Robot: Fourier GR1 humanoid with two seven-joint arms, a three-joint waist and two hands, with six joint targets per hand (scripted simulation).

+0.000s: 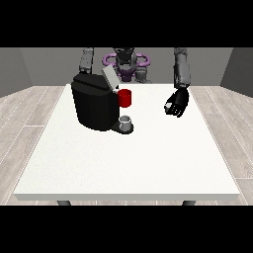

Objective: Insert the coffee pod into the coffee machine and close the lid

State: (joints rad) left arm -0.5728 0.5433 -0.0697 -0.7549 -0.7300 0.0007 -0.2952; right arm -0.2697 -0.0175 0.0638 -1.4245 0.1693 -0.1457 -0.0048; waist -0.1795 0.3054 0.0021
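White desk point(148, 163) filling the middle of the front view, robot small behind its far edge. Black coffee machine point(94, 106) standing on the far left part of the desk, its grey lid point(109, 77) tilted up and open at the top. A red thing at the machine point(125, 98) sitting at the machine's right side, just under the raised lid. Below it, a small grey thing point(126, 121) resting on the dark base at the machine's foot; possibly a cup, possibly the pod, not clear enough to tell. No coffee pod plainly recognisable elsewhere on the desk.

Hand at the view's right point(177, 104) hanging just above the desk's far right part, black, at the end of a grey forearm coming straight down from the shoulder. Fingers pointing downward and seemingly somewhat curled inward, a small light thing at their tips, though too small to judge how far open. Well apart from the machine: red thing and grey thing both lying to the hand's left, with bare desk between, the grey thing a little lower in the view than the hand.

Other arm showing only as a grey upper part behind the machine at the view's left; its hand hidden behind the machine's body.
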